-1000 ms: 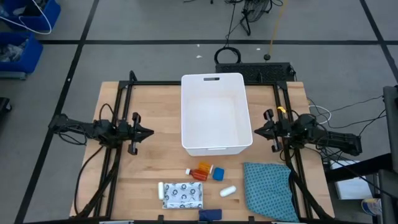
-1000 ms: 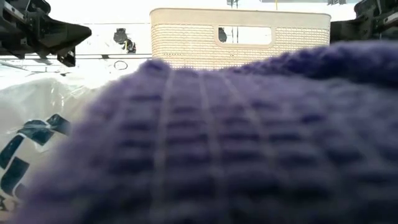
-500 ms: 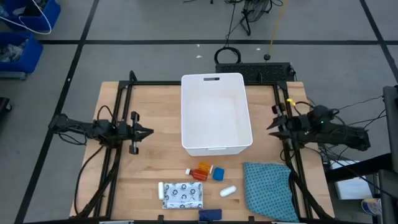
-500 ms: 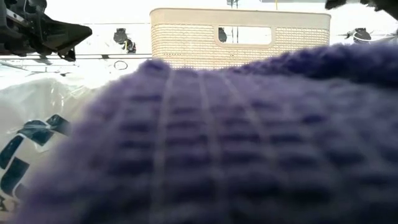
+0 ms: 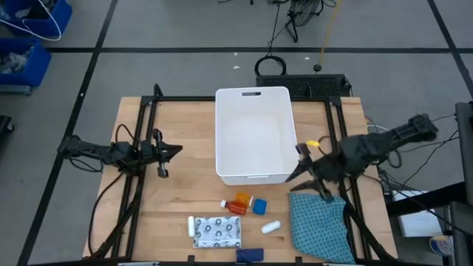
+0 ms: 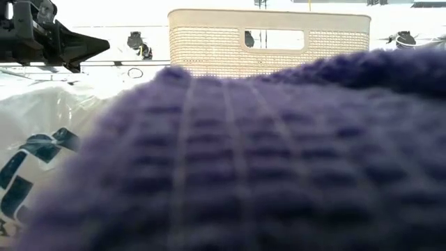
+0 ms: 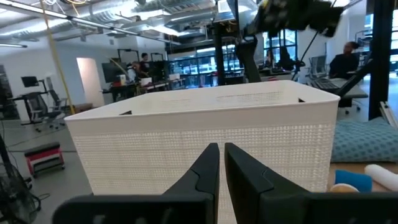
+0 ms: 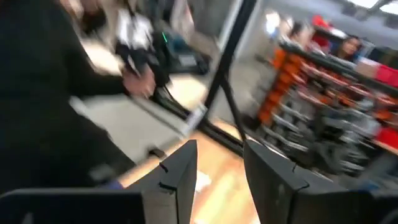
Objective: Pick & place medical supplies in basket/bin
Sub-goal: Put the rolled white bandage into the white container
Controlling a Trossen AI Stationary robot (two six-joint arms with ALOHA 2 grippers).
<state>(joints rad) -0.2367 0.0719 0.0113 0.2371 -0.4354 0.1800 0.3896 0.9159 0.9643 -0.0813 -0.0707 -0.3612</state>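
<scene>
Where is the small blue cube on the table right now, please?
In the high view, the small blue cube sits just in front of the white tub, beside the orange pill bottles, with the teal cloth on its right.

An open-plan lab or workshop is indicated: exposed ceiling ducts, desks with monitors, seated people, stocked shelving, and taped floor lines around the wooden counter.

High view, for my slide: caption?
Empty white plastic tub; open right gripper beside its corner, left gripper waiting.
</scene>
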